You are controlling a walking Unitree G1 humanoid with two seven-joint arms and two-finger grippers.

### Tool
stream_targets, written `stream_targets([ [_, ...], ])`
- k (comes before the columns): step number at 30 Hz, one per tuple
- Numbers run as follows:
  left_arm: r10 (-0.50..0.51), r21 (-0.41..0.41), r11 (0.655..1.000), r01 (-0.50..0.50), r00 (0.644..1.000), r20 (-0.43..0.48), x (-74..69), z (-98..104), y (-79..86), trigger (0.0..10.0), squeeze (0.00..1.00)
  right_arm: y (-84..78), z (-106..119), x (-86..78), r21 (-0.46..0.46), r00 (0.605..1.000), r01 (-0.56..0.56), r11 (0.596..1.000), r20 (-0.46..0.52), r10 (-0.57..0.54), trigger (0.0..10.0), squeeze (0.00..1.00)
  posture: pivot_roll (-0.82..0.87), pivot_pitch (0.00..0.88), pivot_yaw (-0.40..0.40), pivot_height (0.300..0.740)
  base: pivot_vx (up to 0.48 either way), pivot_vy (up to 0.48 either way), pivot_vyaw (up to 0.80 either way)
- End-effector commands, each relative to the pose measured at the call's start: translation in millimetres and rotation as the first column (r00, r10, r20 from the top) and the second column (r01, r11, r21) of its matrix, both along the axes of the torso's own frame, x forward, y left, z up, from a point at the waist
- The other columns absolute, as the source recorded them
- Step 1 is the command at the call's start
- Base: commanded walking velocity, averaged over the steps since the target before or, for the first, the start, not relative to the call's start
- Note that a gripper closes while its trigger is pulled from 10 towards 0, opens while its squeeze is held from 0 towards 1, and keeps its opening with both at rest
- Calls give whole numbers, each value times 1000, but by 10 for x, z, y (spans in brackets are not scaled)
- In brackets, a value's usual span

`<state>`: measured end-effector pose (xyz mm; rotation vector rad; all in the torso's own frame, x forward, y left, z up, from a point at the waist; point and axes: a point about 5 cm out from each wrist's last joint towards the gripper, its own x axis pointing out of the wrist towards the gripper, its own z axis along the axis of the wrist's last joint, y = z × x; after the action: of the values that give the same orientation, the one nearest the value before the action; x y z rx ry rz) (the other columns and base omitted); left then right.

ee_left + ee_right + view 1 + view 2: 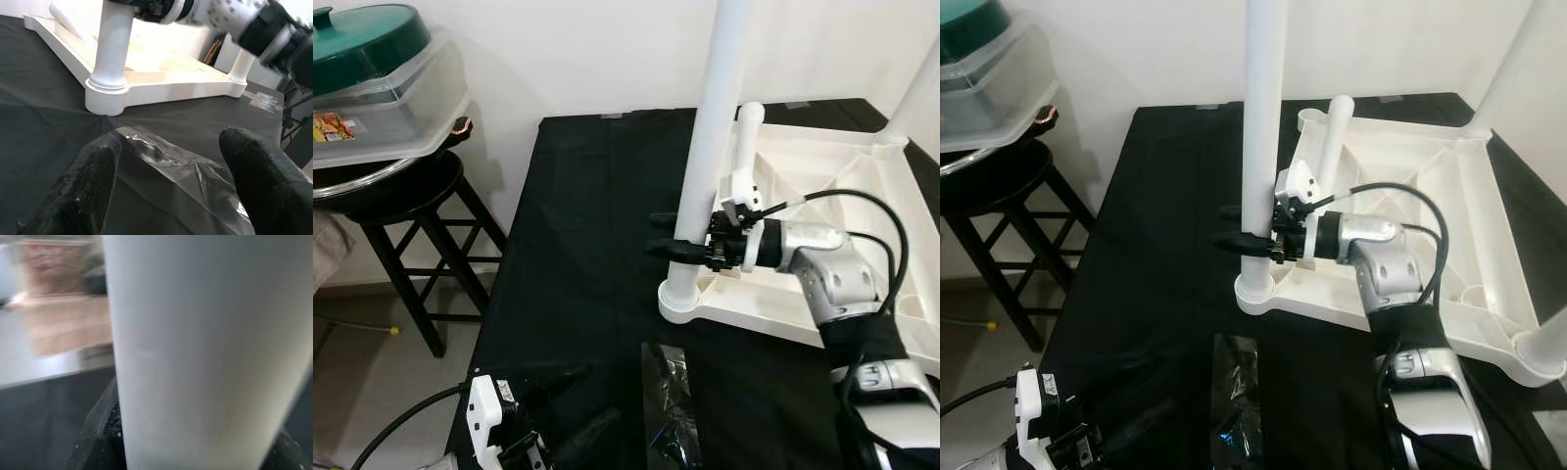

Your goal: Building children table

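The white plastic table top (822, 157) lies upside down on a black cloth (578, 245). A white leg (710, 147) stands upright in its near left corner socket (680, 304). My right gripper (652, 235) holds this leg just above the socket, one black finger on each side; the leg (195, 357) sits close between the fingers in the right wrist view. A second loose leg (747, 137) rests slanted on the table top behind it. My left gripper (597, 395) hovers low at the cloth's near left edge, open and holding nothing, with its fingers (93, 181) spread.
A crumpled clear plastic bag (671, 401) lies on the cloth in front of the left gripper. Another fitted leg (915, 98) rises at the far right corner. A black stool (411, 196) at the left carries a clear container with a green lid (362, 39).
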<state>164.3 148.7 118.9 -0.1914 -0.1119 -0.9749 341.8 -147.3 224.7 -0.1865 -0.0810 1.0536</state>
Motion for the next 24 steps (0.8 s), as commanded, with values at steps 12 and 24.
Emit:
stream_targets([
  [12,-25,14,1000,25,1000,-16,37,-40,66,10000,0,271,-709,-468,-152,799,591,792,-19,-600,0,0,6,159,49,740,0,0,0],
  [24,-13,7,1000,13,1000,-4,60,-16,44,10000,0,365,-381,-345,12,903,428,904,-47,-427,10000,1000,15,151,48,740,0,0,0],
])
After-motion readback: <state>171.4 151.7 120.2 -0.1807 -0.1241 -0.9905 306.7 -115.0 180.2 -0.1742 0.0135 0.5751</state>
